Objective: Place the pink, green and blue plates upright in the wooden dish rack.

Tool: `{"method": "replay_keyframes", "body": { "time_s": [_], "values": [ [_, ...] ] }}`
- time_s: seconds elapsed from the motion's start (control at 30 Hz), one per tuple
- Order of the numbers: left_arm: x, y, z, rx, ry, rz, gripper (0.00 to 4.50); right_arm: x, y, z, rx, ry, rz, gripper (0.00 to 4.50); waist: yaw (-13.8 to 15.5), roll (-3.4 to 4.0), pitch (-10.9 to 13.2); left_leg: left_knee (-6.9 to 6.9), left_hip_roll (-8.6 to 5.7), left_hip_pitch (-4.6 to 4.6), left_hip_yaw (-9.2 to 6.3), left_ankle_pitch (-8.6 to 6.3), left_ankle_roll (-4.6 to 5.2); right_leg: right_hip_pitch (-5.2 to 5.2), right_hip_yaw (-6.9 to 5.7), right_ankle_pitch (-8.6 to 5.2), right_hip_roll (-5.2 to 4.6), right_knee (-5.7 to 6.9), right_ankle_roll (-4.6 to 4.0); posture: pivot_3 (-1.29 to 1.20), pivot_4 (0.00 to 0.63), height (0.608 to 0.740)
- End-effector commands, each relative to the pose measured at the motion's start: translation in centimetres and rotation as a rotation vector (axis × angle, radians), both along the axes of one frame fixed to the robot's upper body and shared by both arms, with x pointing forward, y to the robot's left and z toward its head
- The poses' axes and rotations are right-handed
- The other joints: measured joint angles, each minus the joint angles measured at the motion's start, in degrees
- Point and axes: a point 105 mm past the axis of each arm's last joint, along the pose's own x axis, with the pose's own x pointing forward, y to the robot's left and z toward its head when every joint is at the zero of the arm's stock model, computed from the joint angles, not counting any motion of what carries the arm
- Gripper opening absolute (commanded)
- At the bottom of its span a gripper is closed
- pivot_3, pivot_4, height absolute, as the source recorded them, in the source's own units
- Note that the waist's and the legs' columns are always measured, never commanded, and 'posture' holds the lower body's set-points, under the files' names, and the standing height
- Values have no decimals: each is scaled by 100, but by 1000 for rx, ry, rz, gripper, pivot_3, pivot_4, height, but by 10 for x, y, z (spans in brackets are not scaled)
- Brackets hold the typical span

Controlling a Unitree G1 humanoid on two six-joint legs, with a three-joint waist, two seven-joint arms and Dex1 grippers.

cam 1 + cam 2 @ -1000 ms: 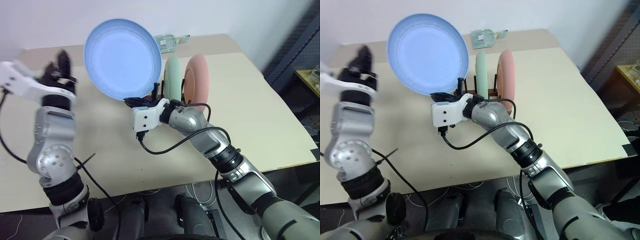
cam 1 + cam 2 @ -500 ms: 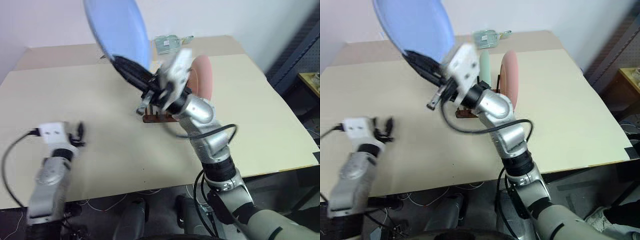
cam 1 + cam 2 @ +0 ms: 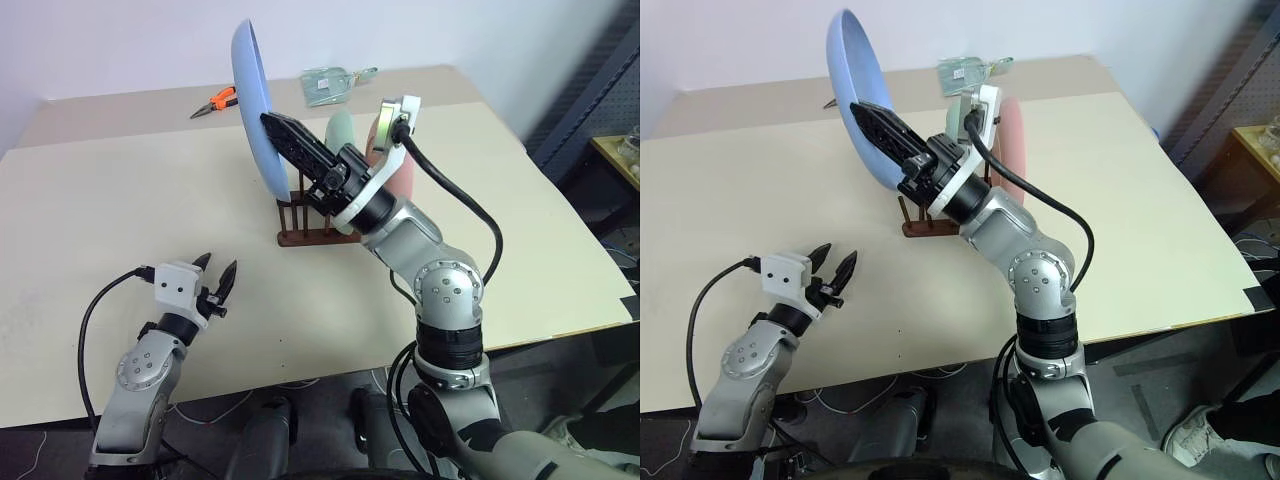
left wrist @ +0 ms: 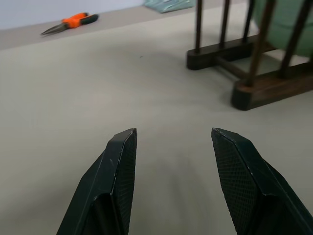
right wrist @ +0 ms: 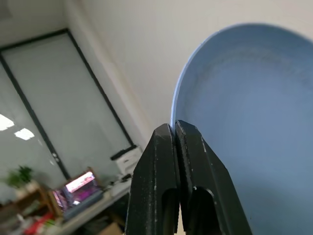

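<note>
The blue plate [image 3: 256,105] is held edge-on and nearly upright in the air, above the left end of the wooden dish rack [image 3: 312,222], its lower rim close over the rack's empty front pegs. The right gripper [image 3: 268,119] has its jaws pressed tight on the plate's rim; in the right wrist view the two black fingers [image 5: 161,171] meet on the thin blue edge, with the plate's hollow face spreading beyond them.

The rack stands near the middle of the worktop [image 3: 120,220], its thin dark pegs rising from two base rails. The green plate [image 3: 342,135] stands upright in it, and the pink plate [image 3: 398,178] stands upright just beyond, on the rack's right end; both are partly hidden by the right arm, which reaches across in front of them.

The left gripper [image 3: 214,274] sits low over the near left part of the worktop, well apart from the rack, pointing roughly level toward it. Its jaws stand about half apart with nothing between them, and the left wrist view shows bare worktop between the two fingers [image 4: 120,161].

At the far edge of the worktop lie orange-handled pliers [image 3: 218,100], and to their right a pale green dustpan [image 3: 330,83].
</note>
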Motion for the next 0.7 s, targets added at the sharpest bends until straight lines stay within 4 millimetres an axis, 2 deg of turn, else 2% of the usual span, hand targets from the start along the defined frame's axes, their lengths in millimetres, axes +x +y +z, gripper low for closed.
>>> {"method": "replay_keyframes", "body": {
  "time_s": [0.03, 0.37, 0.47, 0.67, 0.7],
  "values": [
    [-2, -4, 13, -22, -52, -8, 2442, 7, -3, 0, 29, 71, -21, 0, 0, 0, 0, 0, 0, 0, 0, 0, 0, 0, 0, 0, 0, 0, 0, 0, 150, 739],
    [0, -3, 17, -42, -59, 0, 2442, 33, -6, -20, 0, 245, -114, 0, -4, 1, 1, 0, 0, 0, 0, 0, 1, 0, 0, 4, 2, 0, 7, 0, 150, 739],
    [0, -4, 17, -41, -59, -1, 2527, 35, -7, -20, -23, 235, -140, 820, -7, 1, 0, 0, -1, 0, 0, 1, 1, 0, -1, 4, 3, 0, 7, 0, 150, 739],
    [-1, -5, 18, -46, -58, -2, 2527, 30, -6, 0, -113, 29, -211, 3777, -7, 1, 0, 1, -2, 0, 3, 1, 1, 0, -1, 4, 3, 0, 8, 0, 150, 739],
    [-1, -5, 18, -47, -57, -2, 2527, 29, -5, 4, -140, -18, -222, 3777, -8, 1, 1, 1, -4, 0, 5, 1, 1, 0, -1, 4, 4, 0, 8, 0, 150, 739]
  ]
}}
